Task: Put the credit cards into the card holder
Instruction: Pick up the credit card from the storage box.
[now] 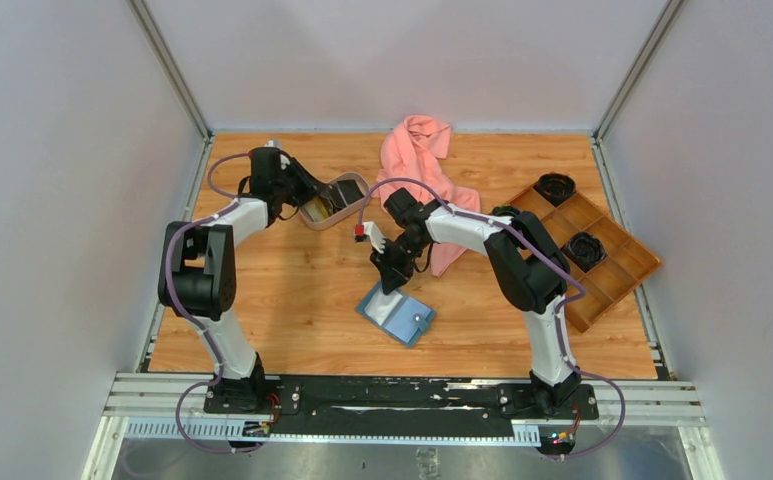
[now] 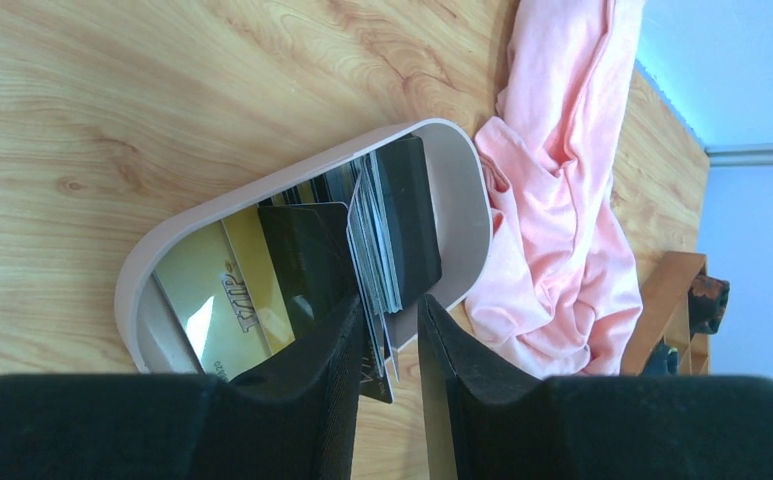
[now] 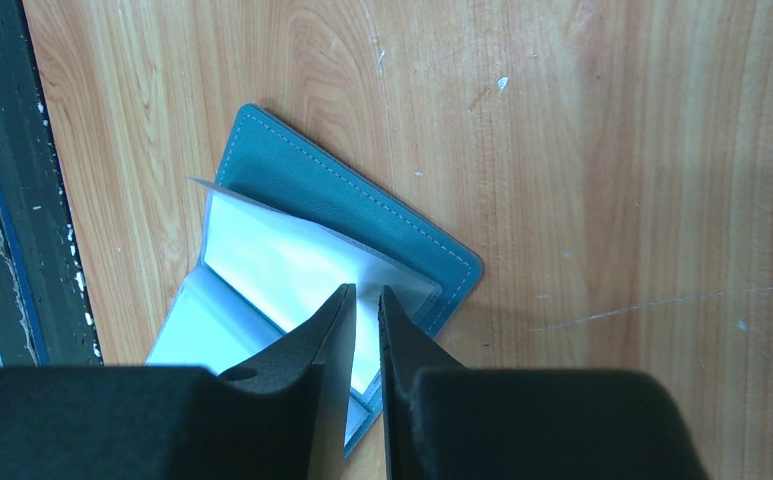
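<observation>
The cards (image 2: 392,230) lie in the tray (image 2: 467,200). The left gripper (image 2: 392,340) is nearly closed around one dark card's edge; I cannot tell if it grips. Well away from the tray, the right gripper (image 3: 364,320) pinches the open wallet (image 3: 362,215) by a clear pocket (image 3: 272,260). This looks like the card-picking step. Next, I think: lift the card and slide it in.

Colour rundown: teal wallet (image 3: 362,215) with pale stitching and light blue pockets (image 3: 262,270), black and shiny gold cards (image 2: 307,265) in a beige tray (image 2: 467,180), salmon-pink cloth (image 2: 562,200), warm wood-grain table (image 1: 292,290), brown divider tray (image 1: 627,262).
</observation>
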